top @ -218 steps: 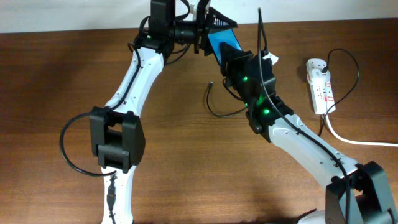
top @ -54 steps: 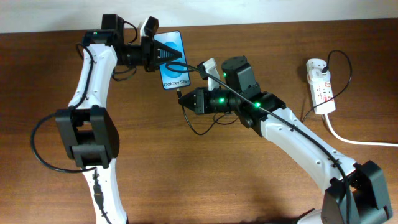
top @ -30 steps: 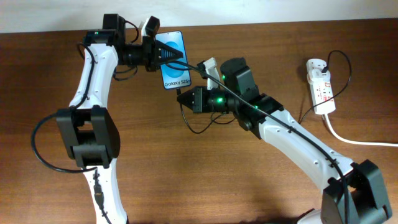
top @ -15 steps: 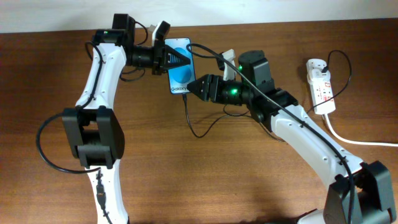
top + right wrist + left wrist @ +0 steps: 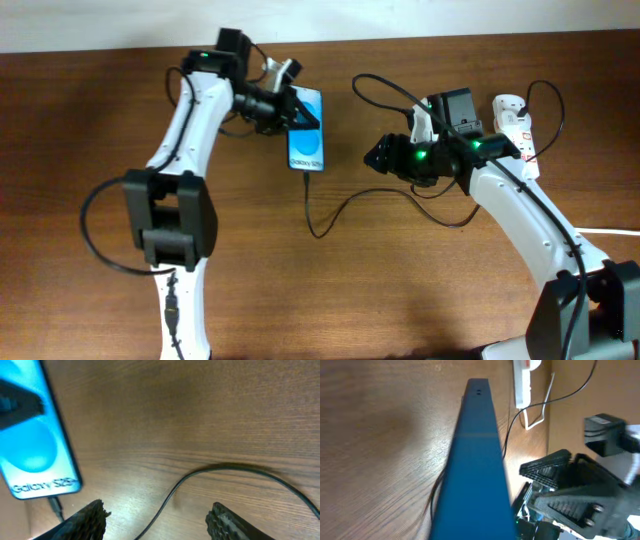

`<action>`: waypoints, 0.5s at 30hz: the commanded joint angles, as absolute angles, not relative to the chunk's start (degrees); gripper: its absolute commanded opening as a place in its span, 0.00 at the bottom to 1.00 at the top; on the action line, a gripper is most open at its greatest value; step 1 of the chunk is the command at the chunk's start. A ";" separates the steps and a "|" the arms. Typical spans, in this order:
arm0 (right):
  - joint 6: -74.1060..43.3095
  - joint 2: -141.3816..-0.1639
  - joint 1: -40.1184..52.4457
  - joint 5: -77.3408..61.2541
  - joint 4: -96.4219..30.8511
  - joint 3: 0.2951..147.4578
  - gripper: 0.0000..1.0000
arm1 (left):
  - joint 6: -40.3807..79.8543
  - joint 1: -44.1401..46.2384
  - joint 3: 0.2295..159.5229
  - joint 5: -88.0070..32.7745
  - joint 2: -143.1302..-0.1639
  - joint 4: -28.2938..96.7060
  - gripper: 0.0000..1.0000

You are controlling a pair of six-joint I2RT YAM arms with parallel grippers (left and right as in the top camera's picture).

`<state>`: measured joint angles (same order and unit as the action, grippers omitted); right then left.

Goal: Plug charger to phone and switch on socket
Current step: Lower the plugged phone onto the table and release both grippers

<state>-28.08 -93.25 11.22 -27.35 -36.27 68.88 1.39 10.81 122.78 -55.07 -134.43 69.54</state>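
The phone (image 5: 306, 135), blue screen lit, is held off the table with my left gripper (image 5: 290, 108) shut on its upper part. From the left wrist the phone (image 5: 477, 460) shows edge-on and fills the middle. The charger (image 5: 309, 205), a thin black cable, leaves the phone's bottom edge, loops on the wood and runs right. My right gripper (image 5: 378, 157) stands open, apart from the phone, to its right. Its wrist view has the phone (image 5: 35, 445) at left, the charger (image 5: 200, 480) passing under the open gripper (image 5: 157, 520). The socket (image 5: 515, 112) lies far right.
The socket's thick white cord (image 5: 570, 228) trails off the right edge. My right arm's forearm crosses in front of the socket. In the left wrist view the socket (image 5: 524, 380) lies far ahead, with the right arm's body low on the right.
My right gripper has opened, let go of the charger's tip and drawn back to the right. The left arm has carried the phone rightward and lower, the cable trailing from its bottom edge.
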 commanded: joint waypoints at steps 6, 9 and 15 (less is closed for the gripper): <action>-26.30 -92.29 11.22 -21.50 -42.13 69.43 0.68 | 5.56 10.96 122.67 -50.52 -142.63 66.59 0.00; -25.89 -92.29 11.22 -20.23 -42.61 69.43 0.68 | 5.54 10.81 122.67 -48.56 -143.22 65.10 0.00; -25.89 -92.29 11.22 -19.66 -42.70 69.43 0.68 | 5.56 11.05 122.67 -43.51 -143.46 66.02 0.01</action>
